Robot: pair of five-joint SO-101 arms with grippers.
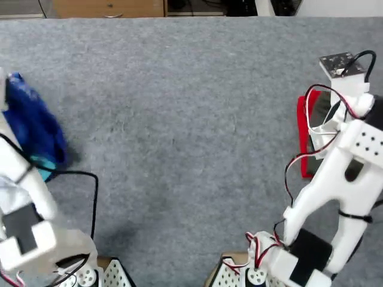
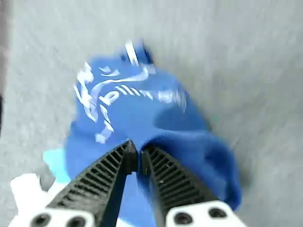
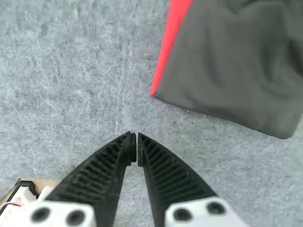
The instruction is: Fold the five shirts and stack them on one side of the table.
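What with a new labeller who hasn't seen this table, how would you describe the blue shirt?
On the grey table, look to the left arm's side. A bunched blue shirt sits there, pinched in the left gripper. Bright blue with white print, it differs from the flat grey-and-red shirt opposite.

The first shirt (image 1: 33,128) sits at the table's (image 1: 179,119) left edge, the second shirt (image 1: 303,137) at its right edge

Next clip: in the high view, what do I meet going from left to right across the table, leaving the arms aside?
blue shirt → bare grey table → red-edged dark shirt
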